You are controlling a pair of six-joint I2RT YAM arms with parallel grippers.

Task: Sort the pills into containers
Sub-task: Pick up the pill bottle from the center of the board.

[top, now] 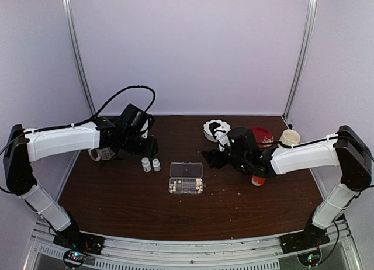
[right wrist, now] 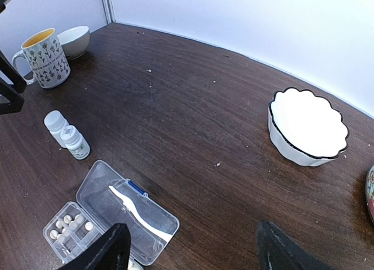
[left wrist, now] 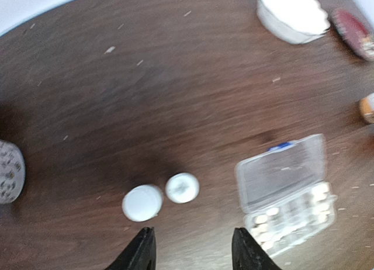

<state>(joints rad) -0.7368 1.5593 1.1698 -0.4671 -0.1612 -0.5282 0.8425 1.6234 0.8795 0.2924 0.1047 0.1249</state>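
Observation:
The clear pill organizer (top: 186, 177) lies mid-table with its lid (right wrist: 131, 208) folded open. Small whitish pills (right wrist: 67, 226) sit in several of its compartments (left wrist: 292, 214). My left gripper (top: 149, 147) hovers behind two small white bottles (top: 151, 163). In the left wrist view the left gripper (left wrist: 193, 248) is open and empty, the bottles (left wrist: 160, 195) just ahead of its tips and the organizer (left wrist: 283, 176) off to the right. My right gripper (top: 211, 159) hangs to the right of the organizer. In its own view the right gripper (right wrist: 193, 252) is open wide over bare wood.
A white scalloped bowl (top: 213, 128), a red dish (top: 261, 135) and a cream cup (top: 290, 137) stand at the back right. An orange bottle (top: 258, 177) stands under the right arm. A patterned mug (right wrist: 44, 56) and small bowl (right wrist: 73, 41) are at the left.

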